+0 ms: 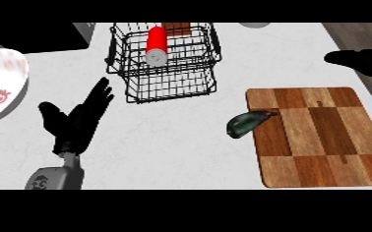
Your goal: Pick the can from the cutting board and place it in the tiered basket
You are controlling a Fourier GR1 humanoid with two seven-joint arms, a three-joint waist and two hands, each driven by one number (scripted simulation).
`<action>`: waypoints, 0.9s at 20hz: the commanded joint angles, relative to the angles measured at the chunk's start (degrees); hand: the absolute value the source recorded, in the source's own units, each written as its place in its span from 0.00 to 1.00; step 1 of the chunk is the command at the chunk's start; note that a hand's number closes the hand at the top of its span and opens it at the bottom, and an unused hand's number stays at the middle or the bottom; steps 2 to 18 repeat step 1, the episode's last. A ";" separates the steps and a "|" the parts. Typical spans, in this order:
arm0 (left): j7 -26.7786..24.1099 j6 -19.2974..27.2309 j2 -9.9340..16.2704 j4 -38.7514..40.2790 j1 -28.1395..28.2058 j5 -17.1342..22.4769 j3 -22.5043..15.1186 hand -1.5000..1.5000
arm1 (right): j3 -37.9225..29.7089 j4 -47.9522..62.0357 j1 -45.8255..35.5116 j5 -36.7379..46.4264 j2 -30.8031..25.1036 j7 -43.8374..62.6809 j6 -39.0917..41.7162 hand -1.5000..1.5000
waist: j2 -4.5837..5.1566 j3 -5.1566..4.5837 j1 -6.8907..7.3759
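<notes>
A red can [156, 45] with a silver end lies on its side in the upper tier of the black wire tiered basket [120, 54] at the counter's back middle. The wooden checkered cutting board [312, 137] lies at the right, with no can on it. My left hand [76, 118] rests open at the lower left, fingers straight and pointing up, well apart from the basket. Only a dark part of my right hand [352, 59] shows at the right edge, above the board; its fingers are not clear.
A dark green eggplant-like vegetable [247, 122] lies against the board's left edge. A white plate [11, 81] with red marks sits at the left edge. A dark patch [44, 35] fills the back left corner, and a grey round thing [256, 24] peeks in at the back.
</notes>
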 commanded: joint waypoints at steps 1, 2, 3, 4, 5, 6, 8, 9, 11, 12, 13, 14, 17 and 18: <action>-0.62 -0.64 -0.45 -0.16 -0.08 -0.49 -1.23 0.50 | -9.16 -14.26 13.55 -7.55 -4.82 0.62 4.93 0.00 | 0.46 0.02 1.11; -0.62 -0.64 -0.45 -0.16 -0.08 -0.49 -1.23 0.50 | -9.16 -14.26 13.55 -7.55 -4.82 0.62 4.93 0.00 | 0.46 0.02 1.11; -0.62 -0.64 -0.45 -0.16 -0.08 -0.49 -1.23 0.50 | -9.16 -14.26 13.55 -7.55 -4.82 0.62 4.93 0.00 | 0.46 0.02 1.11; -0.62 -0.64 -0.45 -0.16 -0.08 -0.49 -1.23 0.50 | -9.16 -14.26 13.55 -7.55 -4.82 0.62 4.93 0.00 | 0.46 0.02 1.11; -0.62 -0.64 -0.45 -0.16 -0.08 -0.49 -1.23 0.50 | -9.16 -14.26 13.55 -7.55 -4.82 0.62 4.93 0.00 | 0.46 0.02 1.11; -0.62 -0.64 -0.45 -0.16 -0.08 -0.49 -1.23 0.50 | -9.16 -14.26 13.55 -7.55 -4.82 0.62 4.93 0.00 | 0.46 0.02 1.11; -0.62 -0.64 -0.45 -0.16 -0.08 -0.49 -1.23 0.50 | -9.16 -14.26 13.55 -7.55 -4.82 0.62 4.93 0.00 | 0.46 0.02 1.11; -0.62 -0.64 -0.45 -0.16 -0.08 -0.49 -1.23 0.50 | -9.16 -14.26 13.55 -7.55 -4.82 0.62 4.93 0.00 | 0.46 0.02 1.11; -0.62 -0.64 -0.45 -0.16 -0.08 -0.49 -1.23 0.50 | -9.16 -14.26 13.55 -7.55 -4.82 0.62 4.93 0.00 | 0.46 0.02 1.11; -0.62 -0.64 -0.45 -0.16 -0.08 -0.49 -1.23 0.50 | -9.16 -14.26 13.55 -7.55 -4.82 0.62 4.93 0.00 | 0.46 0.02 1.11; -0.62 -0.64 -0.45 -0.16 -0.08 -0.49 -1.23 0.50 | -9.16 -14.26 13.55 -7.55 -4.82 0.62 4.93 0.00 | 0.46 0.02 1.11; -0.62 -0.64 -0.45 -0.16 -0.08 -0.49 -1.23 0.50 | -9.16 -14.26 13.55 -7.55 -4.82 0.62 4.93 0.00 | 0.46 0.02 1.11; -0.62 -0.64 -0.45 -0.16 -0.08 -0.49 -1.23 0.50 | -9.16 -14.26 13.55 -7.55 -4.82 0.62 4.93 0.00 | 0.46 0.02 1.11; -0.62 -0.64 -0.45 -0.16 -0.08 -0.49 -1.23 0.50 | -9.16 -14.26 13.55 -7.55 -4.82 0.62 4.93 0.00 | 0.46 0.02 1.11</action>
